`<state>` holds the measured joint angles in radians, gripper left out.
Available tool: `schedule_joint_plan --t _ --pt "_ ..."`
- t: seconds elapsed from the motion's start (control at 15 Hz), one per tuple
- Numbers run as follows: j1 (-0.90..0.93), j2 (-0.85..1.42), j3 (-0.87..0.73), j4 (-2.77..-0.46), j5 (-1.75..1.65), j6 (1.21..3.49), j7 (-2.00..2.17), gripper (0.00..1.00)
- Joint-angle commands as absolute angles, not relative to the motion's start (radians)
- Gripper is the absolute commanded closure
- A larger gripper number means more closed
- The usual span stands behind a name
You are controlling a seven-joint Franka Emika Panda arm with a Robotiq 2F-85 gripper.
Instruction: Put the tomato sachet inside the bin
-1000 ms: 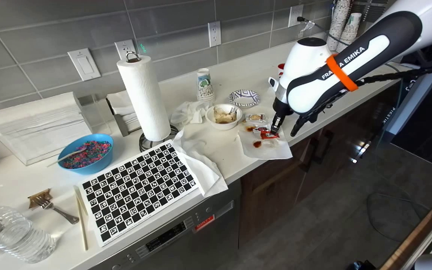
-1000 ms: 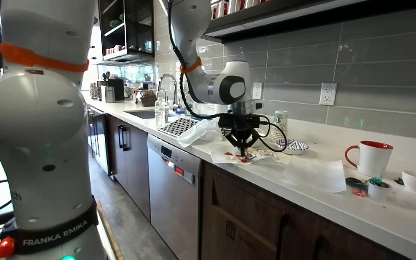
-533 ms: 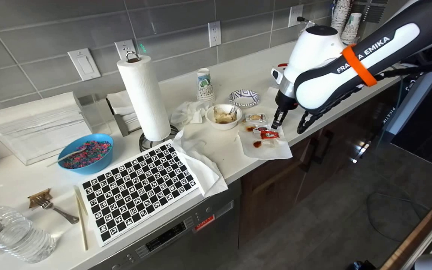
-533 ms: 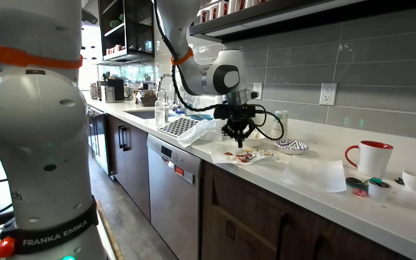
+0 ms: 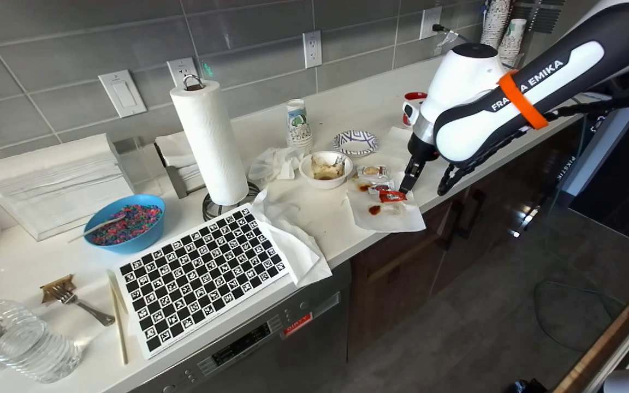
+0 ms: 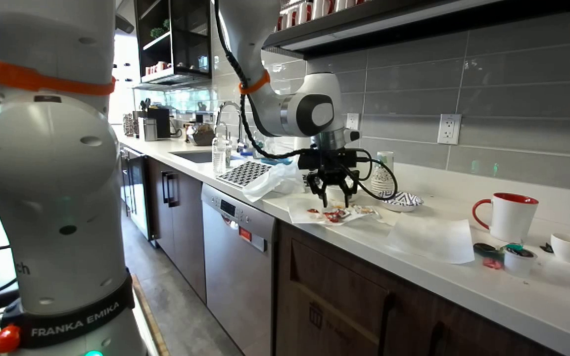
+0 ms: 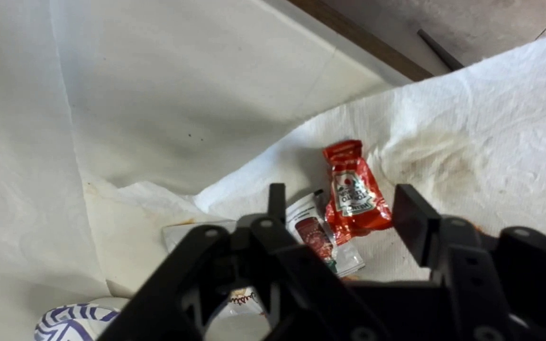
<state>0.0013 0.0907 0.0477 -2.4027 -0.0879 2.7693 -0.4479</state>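
The hand [image 6: 336, 202] points downward, just above the work area, with its jaws standing apart and nothing gripped.

The glossy red foil tomato sachet [image 7: 356, 201], marked with a pale printed label, lies below the hand. In the wrist view it appears between the two fingers, nearer to one; whether that finger touches it cannot be confirmed. The fingers flank the sachet's narrow width, presumably so that closing pinches the short dimension.

A thin white paper sheet [image 7: 514, 109] supports the sachet on the white tabletop [image 5: 336, 229], probably as a liner; the dark red stain [image 5: 374, 209] on it agrees with that use.

Caution: a silver-white foil packet [image 7: 313, 237] with a dark red picture appears to touch the sachet, partly hidden behind the other finger. It could be caught in the same grip.

Below the hand, under the tabletop edge, a dark brown wooden cabinet front [image 6: 334, 319] carries a bin-shaped mark [image 6: 315, 315]. The bin itself is not visible; the mark suggests that it sits behind this front.

Judged step: alignment before grasping. Next, lower the hand, close on the sachet alone, and verify the hold before lifting, as slick foil may slip.
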Motion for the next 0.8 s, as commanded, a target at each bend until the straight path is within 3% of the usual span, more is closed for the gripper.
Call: schedule_joint_plan --t 0.0,0.2,0.47,0.6,0.67,0.73 --pt "-0.006 0.126 0.05 -2.397 -0.087 2.811 -0.47 0.12" --pt "-0.008 0.138 0.057 -2.397 -0.083 2.815 -0.479 0.18" --pt "-0.012 0.15 0.062 -2.397 -0.077 2.817 -0.488 0.36" --pt "-0.014 0.154 0.063 -2.395 -0.076 2.817 -0.495 0.37" --pt "-0.014 0.157 0.064 -2.392 -0.076 2.817 -0.498 0.44" --pt "-0.015 0.16 0.065 -2.389 -0.075 2.817 -0.501 0.41"
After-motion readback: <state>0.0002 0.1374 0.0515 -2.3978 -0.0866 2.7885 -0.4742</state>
